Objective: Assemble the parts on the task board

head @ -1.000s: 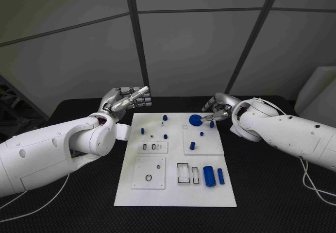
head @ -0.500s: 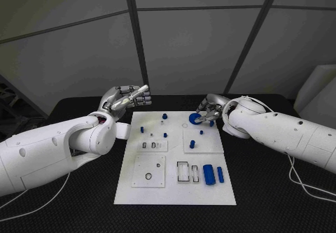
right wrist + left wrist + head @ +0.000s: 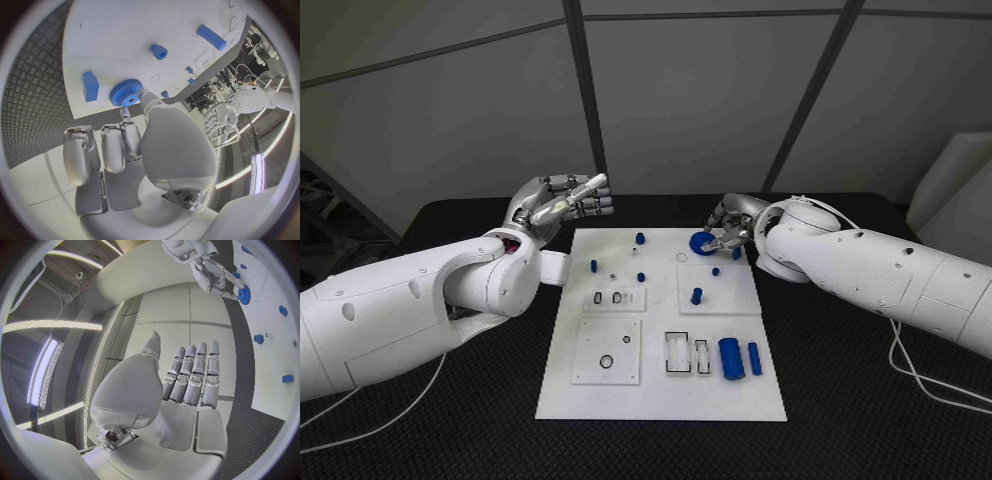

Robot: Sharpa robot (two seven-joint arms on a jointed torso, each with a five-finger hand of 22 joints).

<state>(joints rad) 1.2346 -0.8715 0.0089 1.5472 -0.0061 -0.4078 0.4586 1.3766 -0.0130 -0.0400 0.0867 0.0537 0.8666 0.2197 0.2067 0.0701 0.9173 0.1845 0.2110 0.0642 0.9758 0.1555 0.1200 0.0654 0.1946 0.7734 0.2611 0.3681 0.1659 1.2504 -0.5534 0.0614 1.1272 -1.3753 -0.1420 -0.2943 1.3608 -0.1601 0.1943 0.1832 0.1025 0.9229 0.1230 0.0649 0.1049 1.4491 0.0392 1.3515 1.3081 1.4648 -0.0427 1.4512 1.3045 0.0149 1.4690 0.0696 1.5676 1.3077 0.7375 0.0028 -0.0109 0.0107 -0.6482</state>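
Right hand shifted left onto blue gear.

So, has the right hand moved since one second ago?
Yes. The right hand, now holding the blue gear, has shifted a little toward the left hand's side, further over the far edge of the task board.

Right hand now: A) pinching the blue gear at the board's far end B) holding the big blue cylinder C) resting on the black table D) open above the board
A: the right hand pinches the blue gear by its rim over the board; the fingertips meet on it in the right wrist view.
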